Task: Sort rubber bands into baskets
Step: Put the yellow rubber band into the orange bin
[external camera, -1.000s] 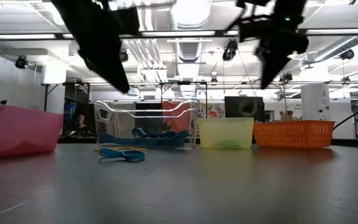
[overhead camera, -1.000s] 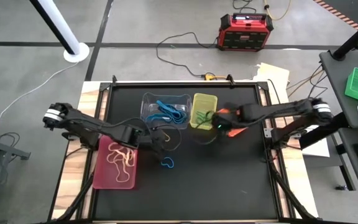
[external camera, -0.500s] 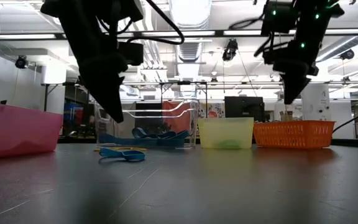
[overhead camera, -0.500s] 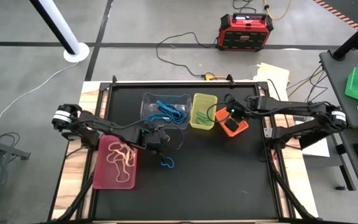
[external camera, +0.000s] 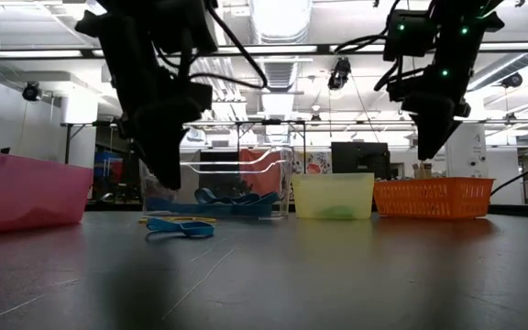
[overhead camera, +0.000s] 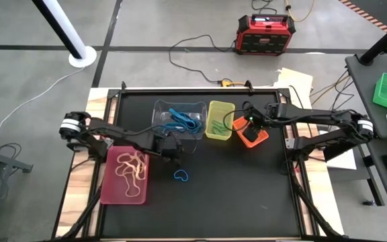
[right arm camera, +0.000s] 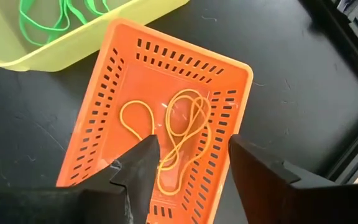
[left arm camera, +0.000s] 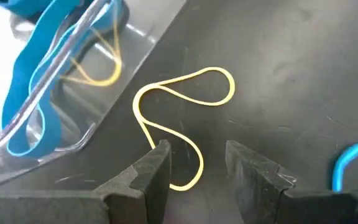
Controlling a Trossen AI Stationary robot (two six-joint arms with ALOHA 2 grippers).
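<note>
Sorting looks well advanced, judging by the bins: in the high view the pink tray point(overhead camera: 123, 176) at centre left holds a tangle of tan bands point(overhead camera: 132, 167), the clear tub point(overhead camera: 178, 119) above centre holds blue bands point(overhead camera: 181, 121), the yellow-green bin point(overhead camera: 219, 119) just right of it holds green bands point(right arm camera: 55, 14), and the orange basket point(right arm camera: 166, 127) holds thin orange bands point(right arm camera: 178, 134). Two loose bands seem to be what remains on the black mat: a yellow rubber band point(left arm camera: 180, 129) lying just outside the clear tub's wall, and a blue rubber band point(overhead camera: 181, 176) below it, near the frame's centre. The left gripper point(left arm camera: 196, 165) hangs low over the yellow band with its fingers apart and nothing between them; in the left wrist view the band's lower curl runs into the gap between the fingertips at the bottom of the frame, while its wider loop lies beyond them toward the frame's middle. The right gripper point(right arm camera: 191, 162) hovers over the orange basket at centre right of the high view, fingers spread and empty, the orange bands lying on the basket floor below them.
</note>
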